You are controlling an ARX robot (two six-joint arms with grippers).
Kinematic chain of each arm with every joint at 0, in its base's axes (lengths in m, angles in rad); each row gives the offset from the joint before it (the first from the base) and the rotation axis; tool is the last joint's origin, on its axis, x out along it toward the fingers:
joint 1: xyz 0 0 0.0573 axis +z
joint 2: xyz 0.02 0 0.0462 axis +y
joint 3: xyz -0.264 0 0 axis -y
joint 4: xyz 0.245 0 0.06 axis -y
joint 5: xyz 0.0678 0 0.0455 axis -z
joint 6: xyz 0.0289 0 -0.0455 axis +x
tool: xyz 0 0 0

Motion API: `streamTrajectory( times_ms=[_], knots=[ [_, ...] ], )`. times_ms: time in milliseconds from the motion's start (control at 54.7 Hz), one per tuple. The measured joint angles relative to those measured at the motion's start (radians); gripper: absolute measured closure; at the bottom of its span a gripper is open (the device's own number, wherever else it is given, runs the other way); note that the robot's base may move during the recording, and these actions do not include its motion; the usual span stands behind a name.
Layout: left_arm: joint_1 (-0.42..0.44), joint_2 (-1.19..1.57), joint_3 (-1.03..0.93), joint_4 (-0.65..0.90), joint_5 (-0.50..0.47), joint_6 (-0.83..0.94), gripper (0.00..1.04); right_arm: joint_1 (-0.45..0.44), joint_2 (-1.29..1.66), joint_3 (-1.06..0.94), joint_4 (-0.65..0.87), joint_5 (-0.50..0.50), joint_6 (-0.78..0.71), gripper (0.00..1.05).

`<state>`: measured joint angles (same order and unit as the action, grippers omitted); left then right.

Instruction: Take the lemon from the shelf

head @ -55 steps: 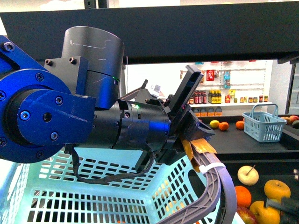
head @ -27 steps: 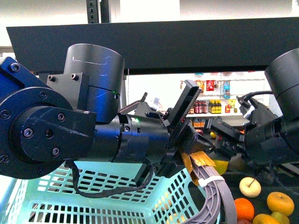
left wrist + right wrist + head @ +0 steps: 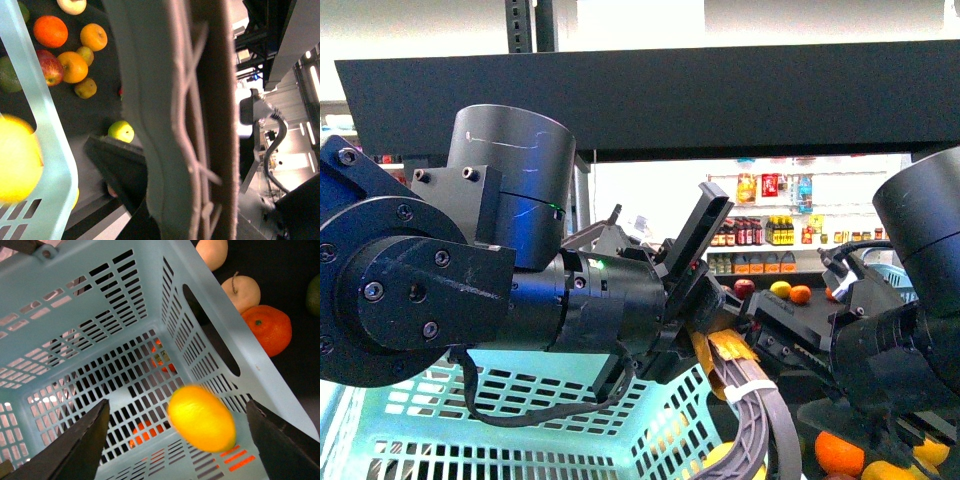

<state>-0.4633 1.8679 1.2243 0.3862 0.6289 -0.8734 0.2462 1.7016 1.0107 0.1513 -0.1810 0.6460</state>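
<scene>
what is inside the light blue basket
One blurred yellow lemon within the basket walls, between the right gripper's open jaws. The floor beneath it is hidden, so contact is unclear.

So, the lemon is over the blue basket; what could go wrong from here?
The blurred yellow lemon seems to be falling from the open right pincer; it may bounce hard in the light blue slotted plastic basket. In the front view the right arm sits close to the grey basket handle; pulling back may knock it.
</scene>
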Motion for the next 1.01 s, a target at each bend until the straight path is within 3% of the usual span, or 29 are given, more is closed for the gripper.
streamTrajectory(
  times_ms=[91,256,274,402,548,749,1005],
  knots=[
    [0.002,0.0,0.0,0.0,0.001,-0.007,0.97,0.001,0.0,-0.016,0.0,-0.002,-0.014,0.07],
    [0.002,0.0,0.0,0.0,0.003,-0.005,0.97,-0.024,-0.01,-0.027,0.006,0.002,-0.042,0.08],
    [-0.013,0.0,0.001,0.0,0.029,-0.013,0.97,-0.148,-0.098,-0.057,0.023,0.034,-0.111,0.08],
    [-0.021,0.0,0.002,0.0,0.026,-0.009,0.97,-0.229,-0.122,-0.125,0.024,-0.003,-0.142,0.08],
    [-0.014,0.0,0.002,0.0,0.023,-0.018,0.97,-0.343,-0.114,-0.245,0.008,0.037,-0.147,0.08],
    [-0.018,0.0,0.002,0.0,0.026,-0.009,0.97,-0.367,0.046,-0.406,0.07,0.129,-0.117,0.08],
    [-0.018,0.0,0.002,0.0,0.025,-0.011,0.97,-0.321,0.258,-0.412,0.106,0.225,-0.047,0.08]
  ],
)
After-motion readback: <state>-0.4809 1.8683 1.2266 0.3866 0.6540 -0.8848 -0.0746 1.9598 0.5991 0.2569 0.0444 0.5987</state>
